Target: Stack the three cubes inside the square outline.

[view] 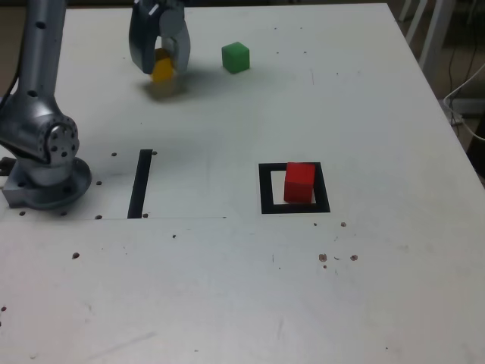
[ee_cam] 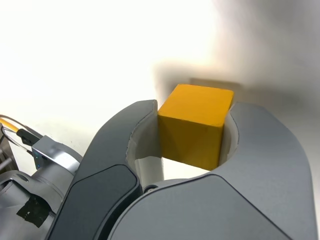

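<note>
The yellow cube (view: 162,67) is clamped between the jaws of the gripper (view: 161,64) at the table's (view: 364,114) 11 o'clock, seemingly lifted clear. The green cube (view: 236,57) is seen beside it at 3 o'clock. The red cube (view: 299,183) is found inside the square outline (view: 295,188), toward its 3 o'clock edge.

the exterior view looks down from above the near edge of the white table (view: 227,303), facing the far side, wide enough to take in the arm's base (view: 45,182) at its left and the square outline (view: 294,188) right of centre. the wrist view sits just behind the gripper (ee_cam: 195,115), very close, looking along its jaws at the tabletop. both views share the gripper (view: 162,67) and the yellow cube (ee_cam: 195,125) between its jaws, upper left in the exterior view.
</note>
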Controlling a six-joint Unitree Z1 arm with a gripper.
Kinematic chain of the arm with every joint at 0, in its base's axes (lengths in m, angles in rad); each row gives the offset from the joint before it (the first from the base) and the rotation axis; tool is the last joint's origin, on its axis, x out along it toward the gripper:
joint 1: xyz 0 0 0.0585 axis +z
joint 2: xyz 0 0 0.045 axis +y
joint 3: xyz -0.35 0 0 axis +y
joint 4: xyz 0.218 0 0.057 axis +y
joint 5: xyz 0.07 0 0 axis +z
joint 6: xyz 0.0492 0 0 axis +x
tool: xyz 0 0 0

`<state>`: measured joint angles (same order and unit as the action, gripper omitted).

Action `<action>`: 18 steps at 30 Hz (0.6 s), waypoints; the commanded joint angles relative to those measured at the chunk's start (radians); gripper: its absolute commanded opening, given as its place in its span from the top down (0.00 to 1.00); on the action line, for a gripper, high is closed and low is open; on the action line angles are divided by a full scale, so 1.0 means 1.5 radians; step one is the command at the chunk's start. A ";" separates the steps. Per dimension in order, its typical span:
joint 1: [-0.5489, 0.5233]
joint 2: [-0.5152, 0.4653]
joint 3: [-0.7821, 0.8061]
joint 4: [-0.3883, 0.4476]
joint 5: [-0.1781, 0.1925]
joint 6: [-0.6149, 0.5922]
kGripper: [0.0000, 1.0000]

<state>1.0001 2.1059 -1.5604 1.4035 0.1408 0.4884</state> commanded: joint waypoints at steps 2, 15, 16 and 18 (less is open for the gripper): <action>-0.030 -0.022 0.008 0.004 -0.005 -0.008 0.70; -0.201 -0.089 0.028 0.013 -0.042 -0.059 0.70; -0.214 -0.092 0.028 0.014 -0.045 -0.063 0.71; -0.241 -0.096 0.026 0.017 -0.053 -0.069 0.71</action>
<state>0.6678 1.9736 -1.5185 1.4212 0.0709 0.3920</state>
